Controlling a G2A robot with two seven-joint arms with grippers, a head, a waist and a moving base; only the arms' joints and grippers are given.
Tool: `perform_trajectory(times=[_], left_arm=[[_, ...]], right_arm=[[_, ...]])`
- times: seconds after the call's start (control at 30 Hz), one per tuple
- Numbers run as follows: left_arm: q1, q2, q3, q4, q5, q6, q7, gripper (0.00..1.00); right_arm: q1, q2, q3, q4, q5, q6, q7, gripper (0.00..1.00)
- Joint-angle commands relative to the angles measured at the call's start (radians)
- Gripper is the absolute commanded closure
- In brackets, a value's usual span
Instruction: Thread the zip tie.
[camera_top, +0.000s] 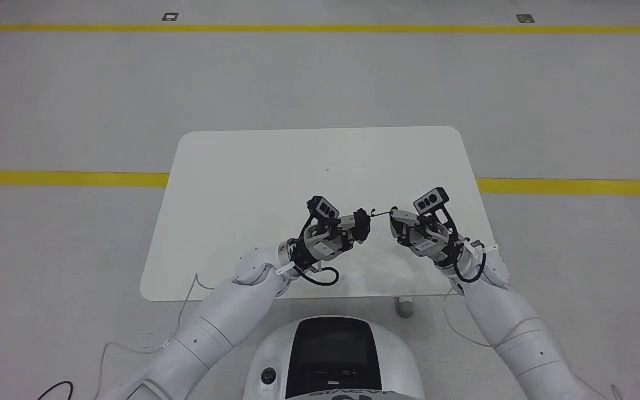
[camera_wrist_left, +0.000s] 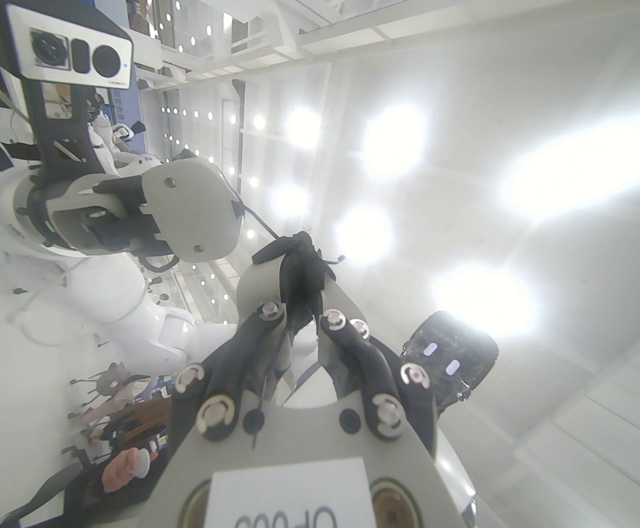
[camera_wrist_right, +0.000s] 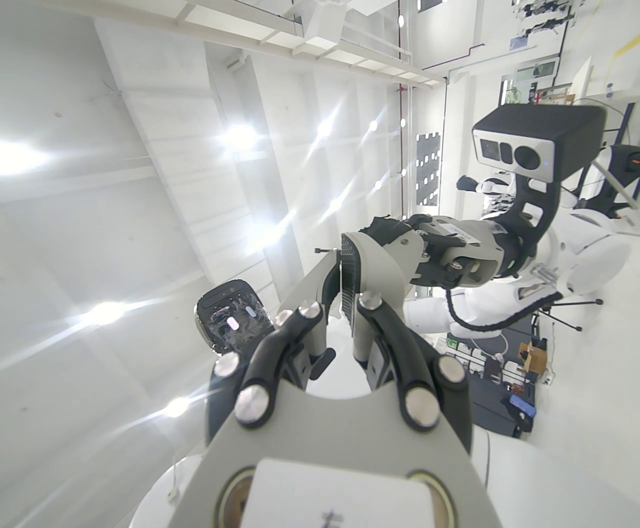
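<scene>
The left claw (camera_top: 352, 224) hangs above the worktop (camera_top: 250, 180), a little toward 4 o'clock from its middle, with its fingers pressed together on one part of the zip tie (camera_top: 380, 211). The thin black tie bridges the short gap toward 3 o'clock, where the right claw (camera_top: 400, 226) pinches it as well, fingers closed on the strap. Whether the tip has entered the head cannot be told, as the claw pads hide the joint. The likeliest failure is a miss: the strap is slim and springy, so a slight twist in either wrist would probably send the tip past the slot or buckle the strap. A pinch this close to the ends leaves little to hold, so a push along the strap might slide it through the pads and drop the tie to the worktop. With the claws this near each other, closing the gap carelessly risks their fingers knocking together
</scene>
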Motion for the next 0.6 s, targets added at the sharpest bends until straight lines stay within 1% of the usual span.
perform_trajectory(times=[0.0,0.57], left_arm=[[0.000,0.000,0.000,0.000,0.000,0.000,0.000,1.00],[0.000,0.000,0.000,0.000,0.000,0.000,0.000,1.00]], right_arm=[[-0.001,-0.001,0.004,0.001,0.000,0.001,0.001,1.00],[-0.010,-0.007,0.036,0.000,-0.009,0.007,0.002,1.00]])
